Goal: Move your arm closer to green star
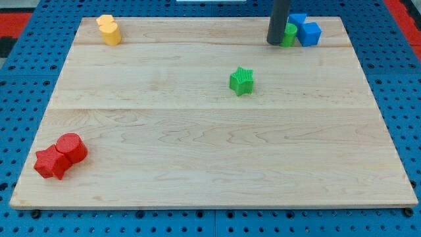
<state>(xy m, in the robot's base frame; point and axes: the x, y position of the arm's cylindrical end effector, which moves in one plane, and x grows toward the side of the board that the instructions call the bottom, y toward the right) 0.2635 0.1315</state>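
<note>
Camera view: a pale wooden board [197,158] made of joined planks lies on a blue pegboard surface [26,79] with rows of small holes, and a red patch of the same pegboard shows at the far left corner and the far right corner. The arm ends in a straight dark rod [279,16] that comes down from the view's top on the right side; it carries no claw, so there is nothing to stand apart or together, and my tip [274,43] rests on the board near its far edge. Just to the right of my tip, touching or very nearly touching the rod, stands a small green cylinder block [289,35], though the rod hides part of it. Right behind and beside that block sit two blue blocks [306,30], angular in form, close together at the far right of the board. The green star-shaped block [242,80] lies alone on the board, nearer to the camera than my tip and a little to its left, apart from it with bare wood between them. At the far left a pair of yellow blocks [108,29] with rounded forms touch each other. In the near left corner a red cylinder block [71,147] leans against a red star-like block [50,162], well apart from everything else.
</note>
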